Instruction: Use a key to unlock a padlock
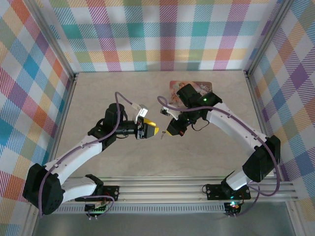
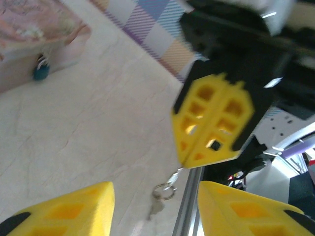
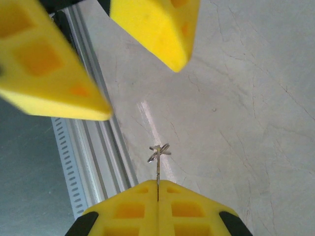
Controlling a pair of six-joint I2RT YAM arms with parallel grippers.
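My right gripper (image 3: pixel 157 185) is shut on a small silver key (image 3: pixel 157 173), whose ring (image 3: pixel 158 153) sticks out past the fingertips above the table. In the left wrist view that right gripper (image 2: pixel 197 164) faces me, with the key ring (image 2: pixel 165 191) and a second key (image 2: pixel 156 209) dangling below it. My left gripper (image 2: pixel 155 191) is open, its yellow fingers (image 2: pixel 74 211) standing on either side of the ring without touching it. The two grippers meet tip to tip at mid-table, left gripper (image 1: pixel 153 132) and right gripper (image 1: pixel 170 131). The tiny padlock (image 2: pixel 41 69) hangs on the front of the pink tin (image 2: pixel 34 29).
The pink tin (image 1: pixel 191 86) lies at the back of the table, partly under the right arm. An aluminium rail (image 3: pixel 98 147) runs along the table's near edge. Checked cloth walls (image 1: pixel 157 34) enclose the back and sides.
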